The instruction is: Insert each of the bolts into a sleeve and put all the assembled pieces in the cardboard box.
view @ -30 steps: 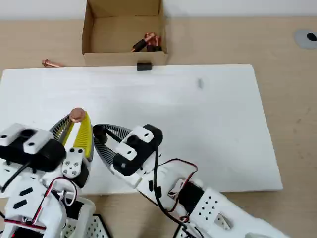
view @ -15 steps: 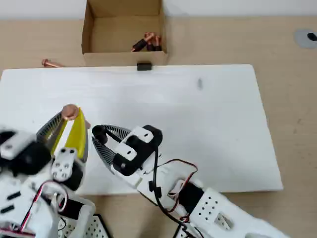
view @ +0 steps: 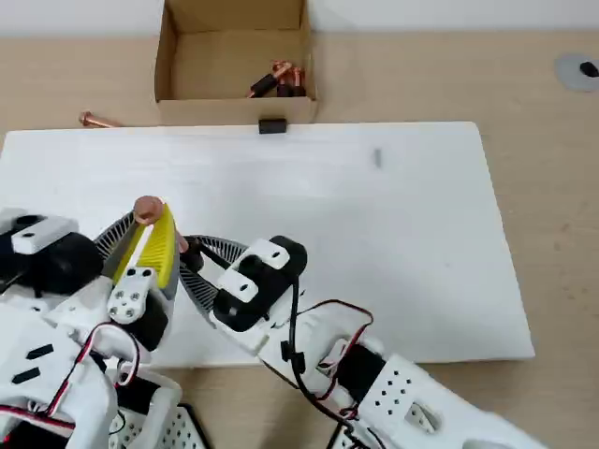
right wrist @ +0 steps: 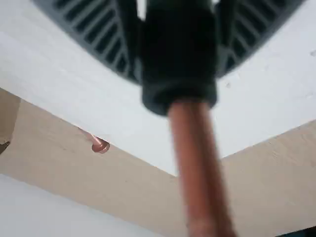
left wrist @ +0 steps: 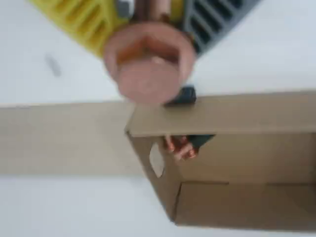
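Your left claw (left wrist: 150, 7) is clenched on a copper bolt (left wrist: 148, 61), whose shank meets the end of the black sleeve (right wrist: 178, 59) gripped by your right claw (right wrist: 177, 15) above the counter (view: 374, 243); assembled pieces (view: 281, 79) lie in the cardboard box (view: 167, 56)

the bolt (left wrist: 148, 61) is copper-toned metal with a soft sheen, as is the loose bolt (view: 96, 120). the sleeve (right wrist: 178, 54) looks like matt black plastic. the left gripper (view: 142, 223) has ribbed plastic fingers, one yellow, one grey; the right gripper (view: 187, 251) is ribbed dark plastic. the cardboard box (view: 234, 110) is matt brown paperboard. the board (view: 393, 243) is smooth matt white, the table (view: 552, 206) pale and wood-like.
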You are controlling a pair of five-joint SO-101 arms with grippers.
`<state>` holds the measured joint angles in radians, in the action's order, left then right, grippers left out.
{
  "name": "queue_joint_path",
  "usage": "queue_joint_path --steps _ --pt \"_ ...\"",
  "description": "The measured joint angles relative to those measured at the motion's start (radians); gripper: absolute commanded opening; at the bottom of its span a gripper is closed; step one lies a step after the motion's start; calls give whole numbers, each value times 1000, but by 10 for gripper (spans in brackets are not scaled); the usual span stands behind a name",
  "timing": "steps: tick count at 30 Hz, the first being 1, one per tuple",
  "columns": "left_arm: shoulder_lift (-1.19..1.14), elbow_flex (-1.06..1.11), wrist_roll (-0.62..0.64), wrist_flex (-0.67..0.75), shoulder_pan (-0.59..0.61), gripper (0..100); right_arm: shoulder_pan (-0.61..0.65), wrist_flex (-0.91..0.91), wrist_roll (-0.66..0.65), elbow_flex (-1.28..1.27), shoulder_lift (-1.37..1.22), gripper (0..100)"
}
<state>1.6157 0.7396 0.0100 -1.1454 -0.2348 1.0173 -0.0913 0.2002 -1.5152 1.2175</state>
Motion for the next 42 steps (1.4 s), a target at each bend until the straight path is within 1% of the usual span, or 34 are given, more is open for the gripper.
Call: queue_joint_path --steps 9,14,15,19,23,27,35,42 --pt "-2 -2 0 -74 -2 5 3 0 0 -2 0 12" --pt "-2 -2 0 -83 -11 12 3 0 0 -3 -2 12" --pt "-2 -2 -3 -86 -23 29 3 0 0 -3 -2 12" --pt "-2 -5 -5 -127 -63 165 3 0 -2 -3 -2 12" --pt "-2 -2 21 -204 -78 177 -2 0 0 -2 -2 12" --pt "-2 -3 21 -226 -83 199 2 0 0 -2 -2 12" --pt "-2 -3 2 -227 2 207 2 2 -2 -5 -3 12" --pt "-2 -69 -9 -235 25 205 -11 0 -2 -2 5 10"
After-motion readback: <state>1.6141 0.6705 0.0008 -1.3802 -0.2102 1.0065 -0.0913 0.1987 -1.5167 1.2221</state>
